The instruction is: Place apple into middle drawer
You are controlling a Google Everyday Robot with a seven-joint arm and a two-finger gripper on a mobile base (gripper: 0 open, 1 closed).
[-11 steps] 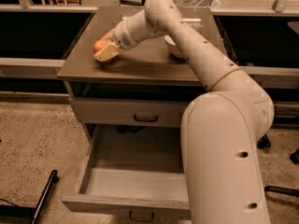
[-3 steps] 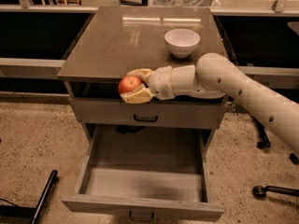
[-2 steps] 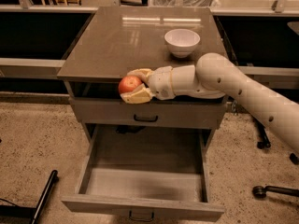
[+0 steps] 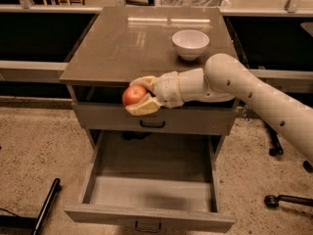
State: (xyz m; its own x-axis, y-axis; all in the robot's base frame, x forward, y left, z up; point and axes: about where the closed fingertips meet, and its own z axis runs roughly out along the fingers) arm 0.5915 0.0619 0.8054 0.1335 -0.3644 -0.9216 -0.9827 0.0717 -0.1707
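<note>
The small red-orange apple [image 4: 133, 95] is held in my gripper [image 4: 140, 94], which is shut on it with one pale finger above and one below. The gripper sits in front of the cabinet's front edge, over the upper grey drawer front [image 4: 154, 119], which is closed. The drawer [image 4: 151, 192] below is pulled wide open toward the camera, with a pale grey floor and a small dark loop handle on its front. The apple hangs well above the drawer's back left part. My white arm [image 4: 254, 99] reaches in from the right.
A white bowl [image 4: 190, 43] stands on the brown cabinet top [image 4: 127, 43] at the back right. A dark bar [image 4: 46, 207] lies on the gravelly floor at lower left. Chair casters [image 4: 274, 199] show at lower right.
From 3.7 s ago, the gripper carried the apple off the cabinet top's left side down to its front edge. Over the last second it has moved slowly.
</note>
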